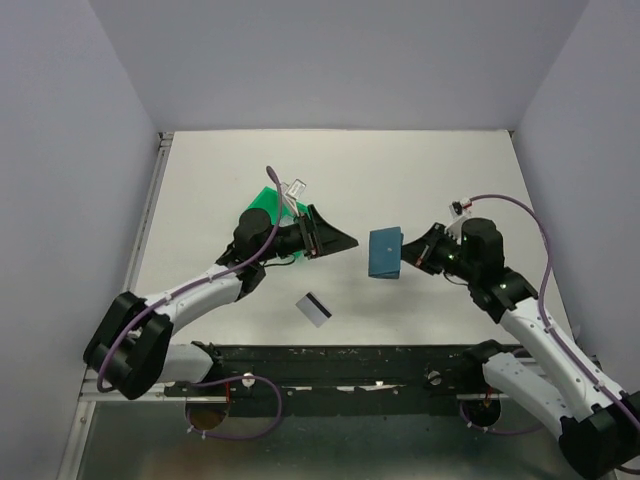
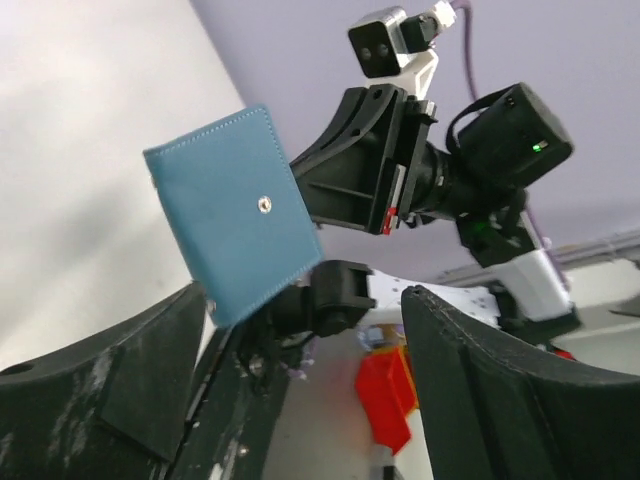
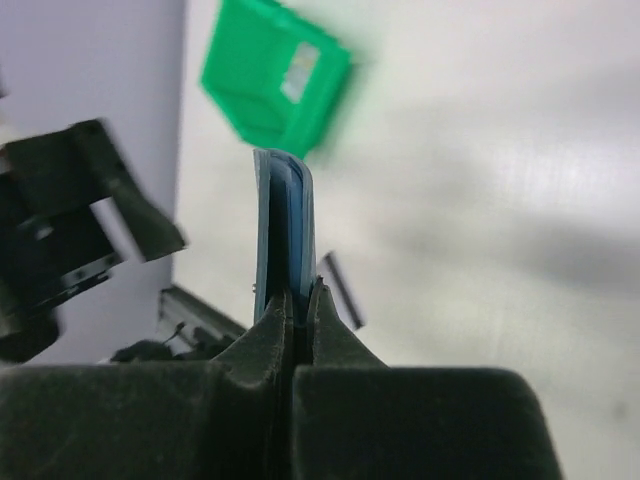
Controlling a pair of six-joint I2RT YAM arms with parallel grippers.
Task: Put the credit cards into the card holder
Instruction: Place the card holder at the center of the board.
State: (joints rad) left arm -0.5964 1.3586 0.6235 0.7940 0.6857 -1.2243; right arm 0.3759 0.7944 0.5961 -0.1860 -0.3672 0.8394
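The card holder [image 1: 384,253] is a slate-blue wallet with a small stud, held above the table between the two arms. My right gripper [image 1: 410,255] is shut on its right edge. In the right wrist view the card holder [image 3: 285,225] stands edge-on, pinched between my fingers [image 3: 300,298]. My left gripper [image 1: 340,239] is open and empty, a short gap to the left of the wallet, facing it. In the left wrist view the card holder [image 2: 235,220] hangs above my spread fingertips [image 2: 305,295]. One credit card [image 1: 314,309], grey-white with a dark stripe, lies flat on the table near the front; it also shows as credit card [image 3: 342,290].
A green plastic bin [image 1: 268,203] sits behind the left arm, half covered by it, and shows as the green bin [image 3: 275,75] in the right wrist view. The black base rail [image 1: 350,358] runs along the near edge. Purple-grey walls close in the white table [image 1: 440,170].
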